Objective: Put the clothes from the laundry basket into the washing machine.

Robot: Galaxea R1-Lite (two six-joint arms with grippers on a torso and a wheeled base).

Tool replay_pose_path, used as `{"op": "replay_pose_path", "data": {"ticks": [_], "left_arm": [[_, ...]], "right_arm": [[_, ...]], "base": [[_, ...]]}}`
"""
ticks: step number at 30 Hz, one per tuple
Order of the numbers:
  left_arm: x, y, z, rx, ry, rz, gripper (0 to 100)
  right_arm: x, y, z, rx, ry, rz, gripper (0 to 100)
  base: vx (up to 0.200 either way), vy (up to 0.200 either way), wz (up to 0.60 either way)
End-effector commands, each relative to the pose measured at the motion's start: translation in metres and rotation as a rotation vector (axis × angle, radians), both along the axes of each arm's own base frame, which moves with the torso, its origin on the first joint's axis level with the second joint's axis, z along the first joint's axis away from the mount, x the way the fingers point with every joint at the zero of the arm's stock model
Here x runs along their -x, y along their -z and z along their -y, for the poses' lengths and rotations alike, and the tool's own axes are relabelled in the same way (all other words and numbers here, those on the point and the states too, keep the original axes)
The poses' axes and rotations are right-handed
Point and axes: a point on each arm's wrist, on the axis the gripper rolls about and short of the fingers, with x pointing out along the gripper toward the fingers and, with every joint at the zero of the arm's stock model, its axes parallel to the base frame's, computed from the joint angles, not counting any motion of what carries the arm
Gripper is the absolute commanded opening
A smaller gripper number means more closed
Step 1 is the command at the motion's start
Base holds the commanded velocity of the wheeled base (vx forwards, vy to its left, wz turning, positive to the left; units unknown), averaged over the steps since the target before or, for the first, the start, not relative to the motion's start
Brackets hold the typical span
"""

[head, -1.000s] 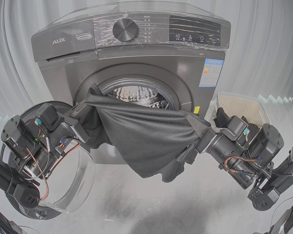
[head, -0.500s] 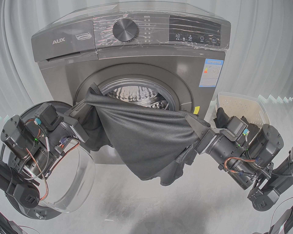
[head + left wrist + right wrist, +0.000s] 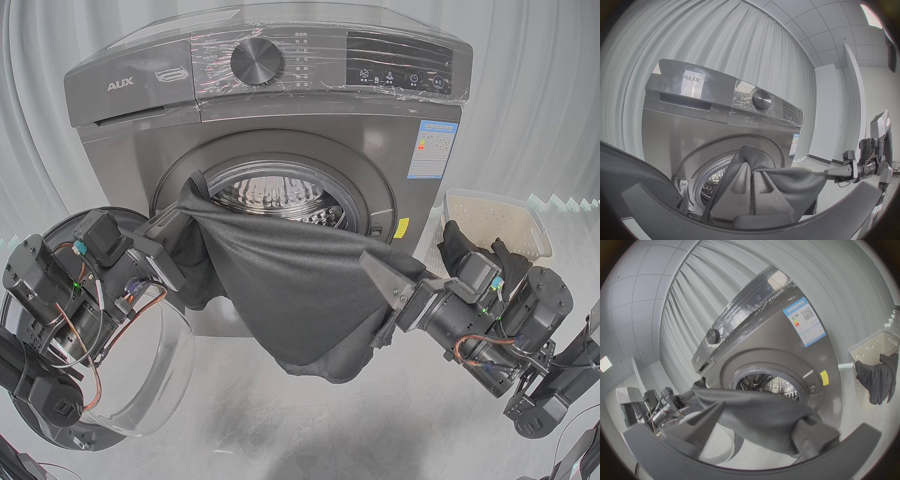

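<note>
Garment [image 3: 294, 281] hangs crosswise below drum mouth [image 3: 281, 192]: left gripper [image 3: 181, 217] clenched on its upper-left corner, nearer; right gripper [image 3: 386, 299] jaws spread.

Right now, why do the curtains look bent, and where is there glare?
Head view: a wide lens bows the curtains; plastic film on the washing machine glints, and the steel drum behind the dark garment sparkles. Left wrist view: round picture, black corners, bright ceiling light at its edge. Right wrist view: same rounding; the machine leans.
</note>
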Motion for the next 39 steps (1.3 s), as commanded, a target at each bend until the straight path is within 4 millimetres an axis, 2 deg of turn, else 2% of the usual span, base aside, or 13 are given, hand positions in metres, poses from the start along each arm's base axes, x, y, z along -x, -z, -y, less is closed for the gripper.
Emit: {"op": "replay_pose_path", "data": {"ticks": [1,3,5,11,20,25,30,33,38,39], "left_arm": [[-0.005,0.003,0.006,-0.005,0.011,-0.011,0],[-0.007,0.005,0.009,-0.006,0.021,-0.014,0],[-0.007,0.006,0.012,-0.009,0.03,-0.019,0],[-0.006,0.008,0.013,-0.012,0.036,-0.026,0],[-0.005,0.009,0.014,-0.015,0.037,-0.028,0],[-0.003,0.009,0.016,-0.015,0.049,-0.028,0],[-0.003,0.009,0.017,-0.016,0.054,-0.029,0],[-0.002,0.009,0.018,-0.016,0.059,-0.029,0],[-0.002,0.009,0.019,-0.016,0.062,-0.029,0],[-0.002,0.009,0.019,-0.016,0.062,-0.029,0]], "right_arm": [[0.009,0.048,0.005,0.157,-0.035,-0.143,100],[0.015,0.068,0.011,0.253,-0.045,-0.196,100],[0.019,0.076,0.015,0.302,-0.049,-0.217,100],[0.017,0.077,0.016,0.305,-0.039,-0.214,100],[0.014,0.092,0.01,0.363,-0.057,-0.24,100],[-0.003,0.094,-0.009,0.35,-0.117,-0.185,100],[-0.007,0.093,-0.024,0.335,-0.17,-0.154,100],[-0.01,0.09,-0.039,0.325,-0.212,-0.108,100],[-0.026,0.096,-0.06,0.307,-0.215,-0.072,100],[-0.035,0.101,-0.066,0.306,-0.21,-0.07,100]], "base": [[0.0,0.0,0.0],[0.0,0.0,0.0],[0.0,0.0,0.0],[0.0,0.0,0.0],[0.0,0.0,0.0],[0.0,0.0,0.0],[0.0,0.0,0.0],[0.0,0.0,0.0],[0.0,0.0,0.0],[0.0,0.0,0.0]]}}
